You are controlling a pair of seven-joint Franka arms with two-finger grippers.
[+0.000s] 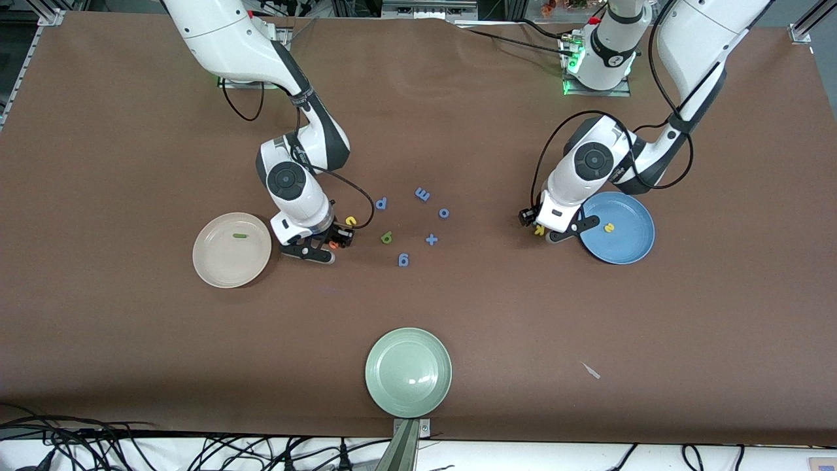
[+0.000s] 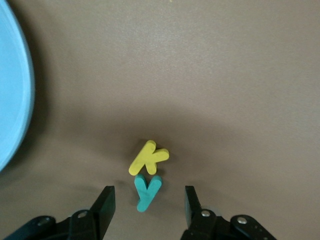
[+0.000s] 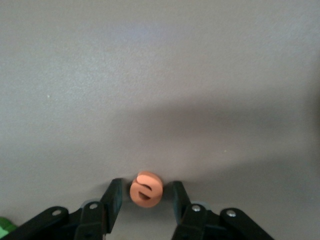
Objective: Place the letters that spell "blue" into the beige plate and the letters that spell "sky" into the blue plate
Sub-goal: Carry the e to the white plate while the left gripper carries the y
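My right gripper point(image 1: 332, 245) point(image 3: 146, 187) is down at the table beside the beige plate point(image 1: 216, 268). It is open, its fingers close on either side of the orange "e" point(image 3: 145, 190) point(image 1: 334, 245) with slim gaps. A green "l" point(image 1: 240, 235) lies in the beige plate. The yellow "u" point(image 1: 351, 221) and green "b" point(image 1: 386, 237) lie on the table nearby. My left gripper point(image 1: 541, 229) point(image 2: 148, 194) is low beside the blue plate point(image 1: 628, 245) point(image 2: 15, 100). It is open around the teal "y" point(image 2: 148, 191), which touches the yellow "k" point(image 2: 148, 157) point(image 1: 540, 230). A yellow "s" point(image 1: 609, 227) lies in the blue plate.
Several all-blue letters point(image 1: 422, 194) lie scattered on the table between the two grippers. A pale green plate point(image 1: 409, 371) stands near the table's front edge. A small white scrap point(image 1: 591, 370) lies toward the left arm's end.
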